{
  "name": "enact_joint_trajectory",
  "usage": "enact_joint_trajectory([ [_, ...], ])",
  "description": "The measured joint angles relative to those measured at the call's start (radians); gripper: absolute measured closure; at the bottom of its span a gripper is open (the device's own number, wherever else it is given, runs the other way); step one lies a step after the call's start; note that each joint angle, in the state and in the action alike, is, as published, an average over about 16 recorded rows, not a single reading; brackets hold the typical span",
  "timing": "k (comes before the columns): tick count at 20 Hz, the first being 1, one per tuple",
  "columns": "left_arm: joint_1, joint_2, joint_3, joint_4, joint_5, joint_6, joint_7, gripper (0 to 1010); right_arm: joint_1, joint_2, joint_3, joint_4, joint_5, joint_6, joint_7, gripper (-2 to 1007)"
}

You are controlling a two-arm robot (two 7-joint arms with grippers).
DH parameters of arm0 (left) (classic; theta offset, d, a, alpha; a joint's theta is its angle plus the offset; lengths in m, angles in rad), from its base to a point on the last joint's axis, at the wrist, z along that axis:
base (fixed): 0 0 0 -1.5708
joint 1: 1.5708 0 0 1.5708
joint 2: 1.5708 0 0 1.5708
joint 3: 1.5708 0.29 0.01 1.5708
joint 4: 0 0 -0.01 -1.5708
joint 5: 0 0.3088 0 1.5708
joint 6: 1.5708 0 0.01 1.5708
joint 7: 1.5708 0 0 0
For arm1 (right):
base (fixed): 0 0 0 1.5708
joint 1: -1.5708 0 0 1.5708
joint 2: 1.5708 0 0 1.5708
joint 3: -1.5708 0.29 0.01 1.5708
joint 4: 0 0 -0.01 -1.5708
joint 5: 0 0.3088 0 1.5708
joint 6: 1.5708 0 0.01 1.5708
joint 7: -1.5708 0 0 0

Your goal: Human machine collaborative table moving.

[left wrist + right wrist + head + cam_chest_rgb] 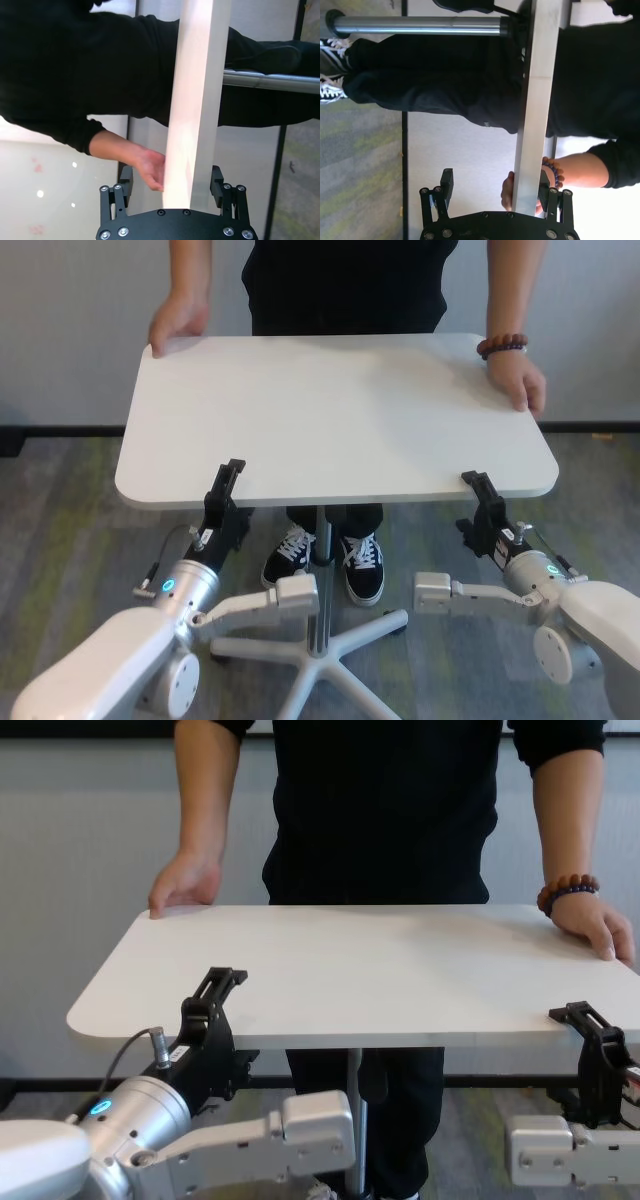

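We're straddling the worktop's point(330, 420) near edge, left claw point(224, 492) and right claw point(484, 502) both gaping, gripping nothing. The human point(385, 810) is holding the far corners; one shove, and we're snagging.

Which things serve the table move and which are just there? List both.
In the job:
- white rectangular tabletop
- white star-shaped wheeled base
- person in a black shirt, hands on its far corners
- left gripper, right gripper, open around the near edge

Just there:
- grey carpet
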Motion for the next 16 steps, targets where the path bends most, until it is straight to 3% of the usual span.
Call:
enact_joint_trajectory([
  [5,0.039,0.039,0.005,-0.078,0.01,0.025,-0.034,38,-0.05,0.038,-0.003,-0.111,-0.009,0.03,0.038,12],
  [9,0.086,0.082,0.004,-0.163,0.016,0.047,-0.073,10,-0.108,0.076,0.002,-0.227,-0.013,0.059,0.071,5],
  [13,0.14,0.121,-0.009,-0.248,0.008,0.06,-0.116,8,-0.169,0.11,0.017,-0.331,-0.004,0.077,0.094,5],
  [16,0.182,0.144,-0.031,-0.307,-0.022,0.055,-0.152,9,-0.211,0.127,0.039,-0.389,0.023,0.068,0.103,5],
])
